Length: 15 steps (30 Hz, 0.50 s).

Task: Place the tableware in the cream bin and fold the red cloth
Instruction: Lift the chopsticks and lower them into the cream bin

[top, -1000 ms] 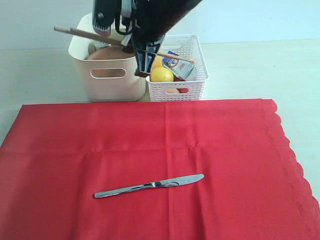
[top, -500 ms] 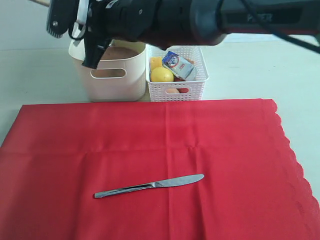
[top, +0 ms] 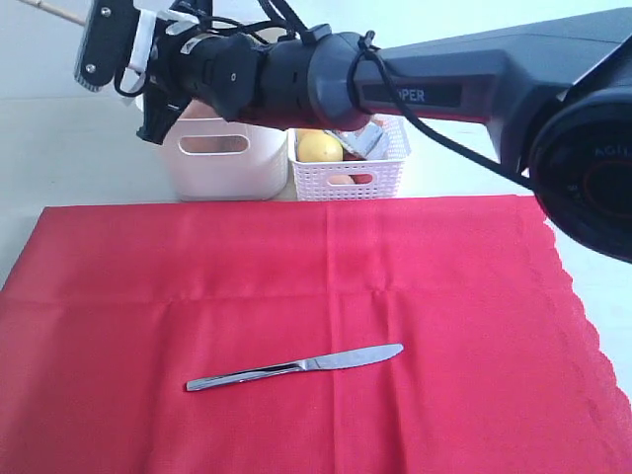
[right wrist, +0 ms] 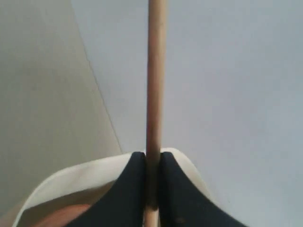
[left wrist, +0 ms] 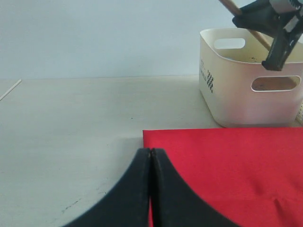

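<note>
The red cloth (top: pixel 326 316) lies flat and spread, and a metal knife (top: pixel 296 367) rests on it near the front. Behind it stands the cream bin (top: pixel 212 158), something brown showing inside it (right wrist: pixel 61 215). My right gripper (top: pixel 156 117) reaches across above the bin's left end, shut on a wooden chopstick (right wrist: pixel 155 85) whose end sticks out to the upper left (top: pixel 49 10). The left wrist view shows this same gripper (left wrist: pixel 274 52) over the bin (left wrist: pixel 251 90). My left gripper (left wrist: pixel 150 152) is shut and empty, raised above the cloth's corner (left wrist: pixel 227 161).
A white lattice basket (top: pixel 346 168) with a lemon (top: pixel 318 148) and other food stands right of the cream bin. The right arm (top: pixel 444 79) spans the back of the scene. A thin pale stick (left wrist: pixel 10 90) lies on the bare table far from the bin.
The right arm has swung left from over the two bins, carrying the chopstick, and its gripper now hangs over the cream bin's left end. The knife and cloth have not moved.
</note>
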{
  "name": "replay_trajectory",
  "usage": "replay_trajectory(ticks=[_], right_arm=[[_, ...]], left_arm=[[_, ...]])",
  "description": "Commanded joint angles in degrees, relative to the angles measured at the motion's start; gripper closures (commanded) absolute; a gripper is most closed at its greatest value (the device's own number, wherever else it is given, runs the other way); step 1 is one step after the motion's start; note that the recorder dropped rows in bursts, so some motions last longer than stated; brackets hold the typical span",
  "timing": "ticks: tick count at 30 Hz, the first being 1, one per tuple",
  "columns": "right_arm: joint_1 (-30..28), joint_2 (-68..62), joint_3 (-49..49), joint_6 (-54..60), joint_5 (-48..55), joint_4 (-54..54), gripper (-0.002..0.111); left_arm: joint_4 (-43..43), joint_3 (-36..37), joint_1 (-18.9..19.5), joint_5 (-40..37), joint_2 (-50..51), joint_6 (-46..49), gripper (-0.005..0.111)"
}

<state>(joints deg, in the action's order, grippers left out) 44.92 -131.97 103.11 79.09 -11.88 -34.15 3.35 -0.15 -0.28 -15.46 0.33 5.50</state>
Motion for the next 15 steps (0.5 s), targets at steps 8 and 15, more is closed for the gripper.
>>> replay_trajectory(ticks=[8, 15], right_arm=[[-0.09, -1.86, 0.60, -10.21, -16.53, -10.96, 0.077], [0.04, -1.86, 0.60, -10.35, -22.73, -16.88, 0.053]], left_arm=[[-0.16, 0.15, -0.31, 0.31, -0.33, 0.08, 0.106], [-0.16, 0.15, -0.31, 0.31, -0.33, 0.08, 0.106]])
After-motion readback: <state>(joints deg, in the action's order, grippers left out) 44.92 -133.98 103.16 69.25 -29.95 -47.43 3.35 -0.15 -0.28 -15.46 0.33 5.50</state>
